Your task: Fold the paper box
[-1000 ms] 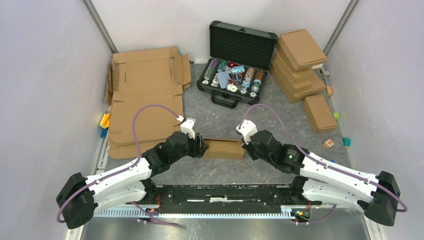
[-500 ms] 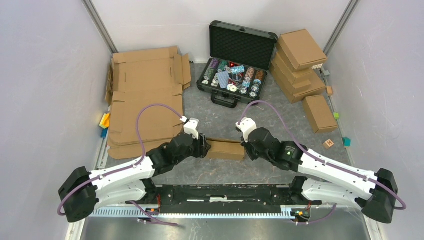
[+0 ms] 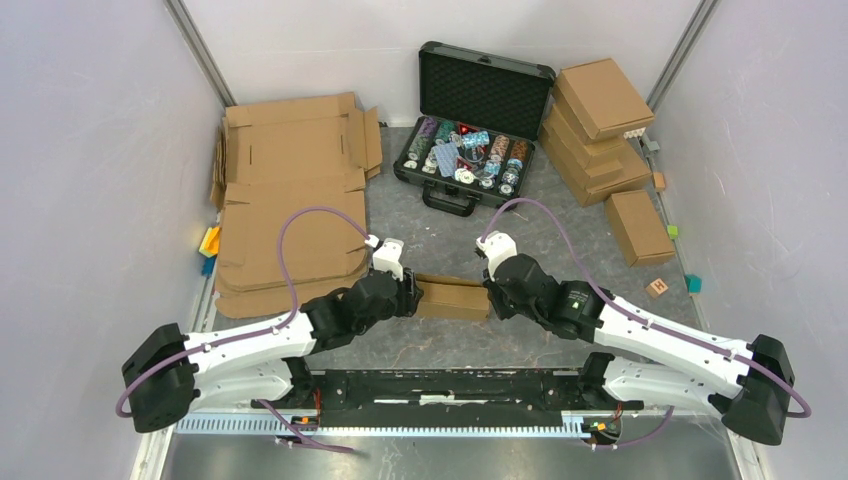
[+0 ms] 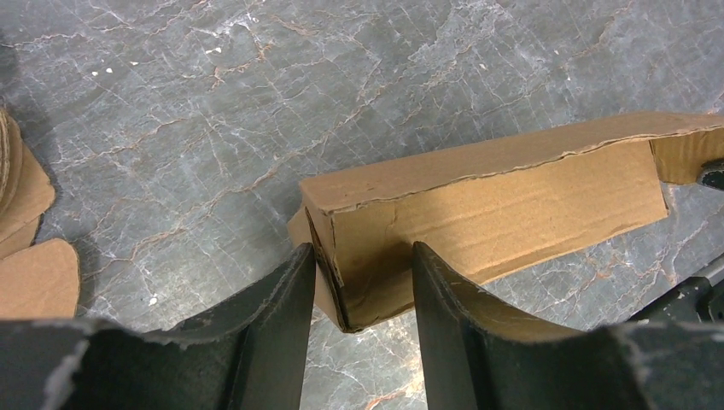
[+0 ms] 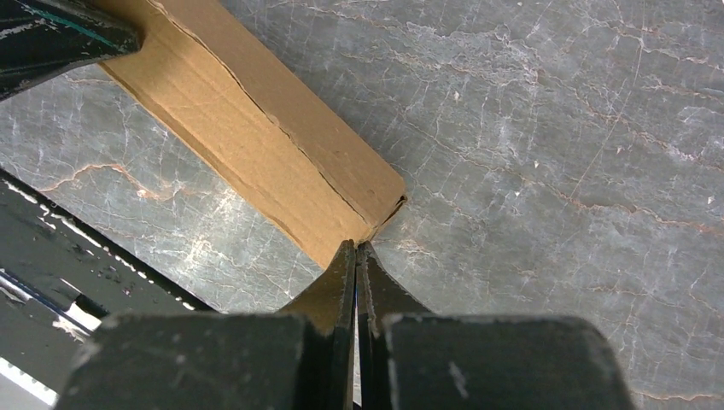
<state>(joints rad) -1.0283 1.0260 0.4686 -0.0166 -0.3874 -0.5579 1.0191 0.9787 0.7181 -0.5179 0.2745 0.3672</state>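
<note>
The left end effector (image 4: 363,249) straddles the left end of the paper box (image 3: 452,298), one finger (image 4: 282,316) against the end flap and the other pressed on the long side face, so it grips that end. The right end effector (image 5: 356,248) is closed, its fingers together, with the tips touching the box's opposite end corner. The box lies flat on the grey marbled desk (image 3: 560,250) at the lower centre of the top view. Its long axis runs left to right across the frame, one end pointing at each end effector. Its plain brown corrugated faces show raw cut edges. Farther out, at the right of the frame, a small wooden block (image 3: 657,287) bears a mark too small to read. An open black case (image 3: 487,95) of chips stands at the upper centre.
</note>
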